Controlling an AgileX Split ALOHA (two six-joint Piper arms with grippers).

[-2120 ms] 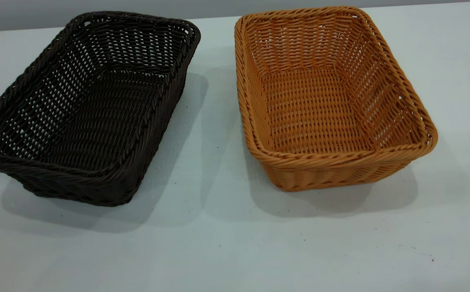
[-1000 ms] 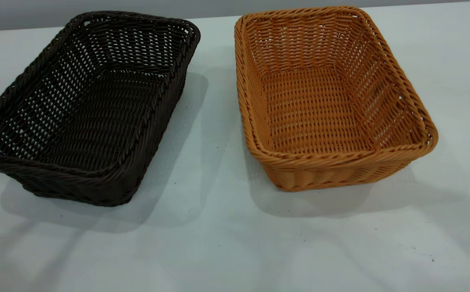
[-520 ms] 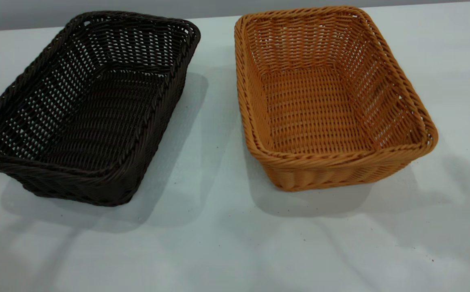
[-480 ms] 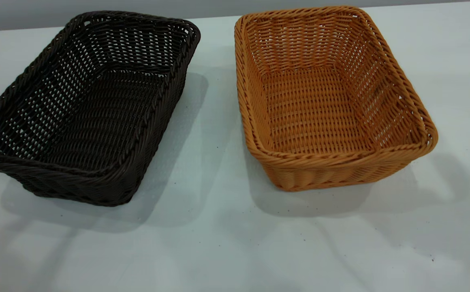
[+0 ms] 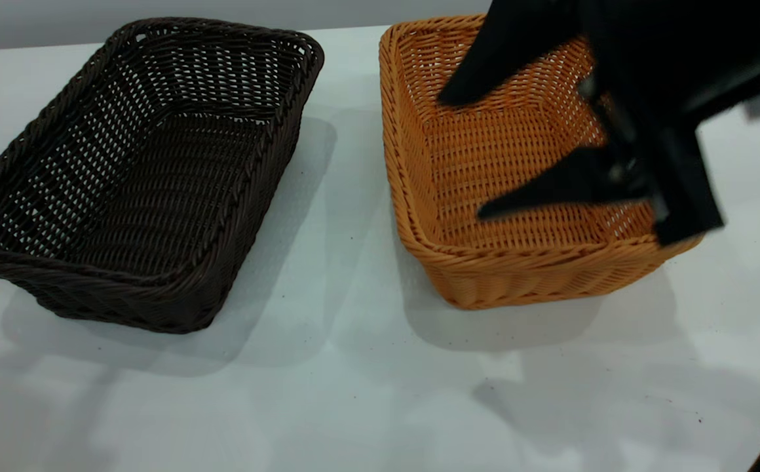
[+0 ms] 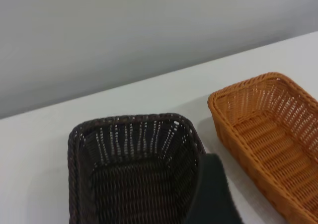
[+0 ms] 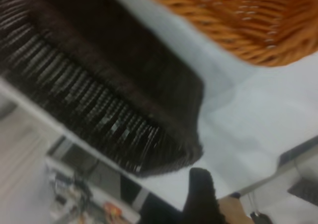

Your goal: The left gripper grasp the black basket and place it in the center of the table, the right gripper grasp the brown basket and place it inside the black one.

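the right tool [image 5: 468, 157] is hanging above the brown basket [image 5: 485, 262], its 2 pointed fingers spread wide with nothing between them, 1 tip over the far half of the basket and the other over the near half; that spread is probably a setup for clamping a rim or wall, though the task has the dark basket going first. the black basket [image 5: 144, 183] is sitting untouched on the left side of the surface [image 5: 354, 393], not yet at the centre, with a bare strip separating the 2 baskets. the left tool [image 6: 213, 194] is showing only as a dark edge in its own wrist view, looking down on the black basket's near end; whether it is open i cannot tell. the surface is pale, lightly specked, crossed by soft shadows. a plain grey wall is running behind it.
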